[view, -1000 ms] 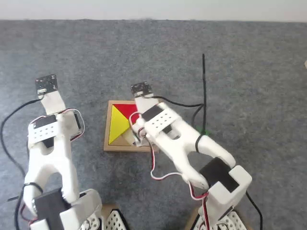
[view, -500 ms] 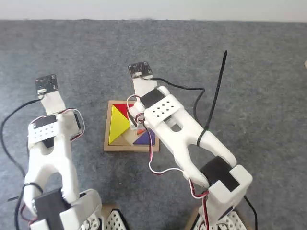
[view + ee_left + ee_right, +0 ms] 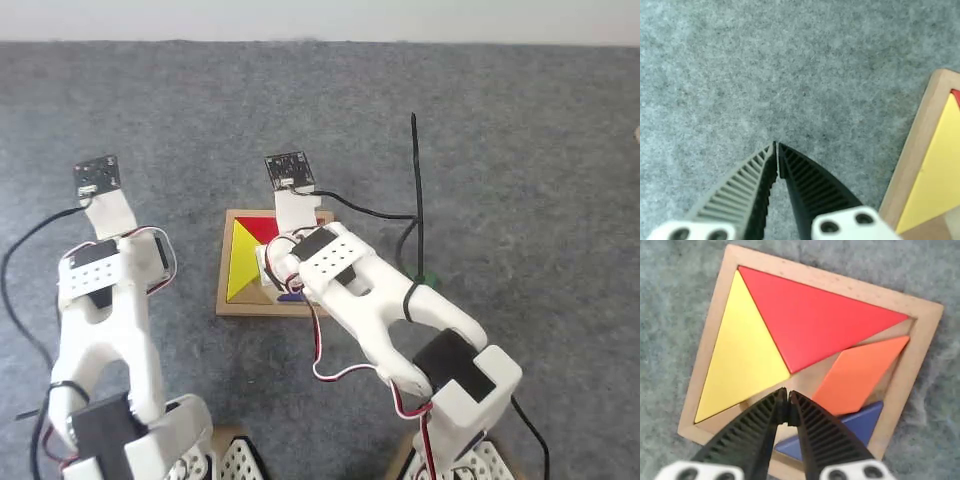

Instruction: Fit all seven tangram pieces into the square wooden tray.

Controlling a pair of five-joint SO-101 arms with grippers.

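The square wooden tray lies on grey carpet and holds a big red triangle, a big yellow triangle, an orange parallelogram and a blue triangle. My right gripper hangs shut over the tray's middle, its tips above the bare wood beside the yellow triangle, with nothing held. In the high view the right arm covers much of the tray. My left gripper is shut and empty over bare carpet, a little way from the tray's edge.
Grey carpet surrounds the tray on all sides. A black cable rises beside the right arm. The left arm stands to the left of the tray.
The right arm swung forward over the tray and then drew back toward its base. An orange and a blue piece showed in the tray half a second ago. The left arm stayed still.
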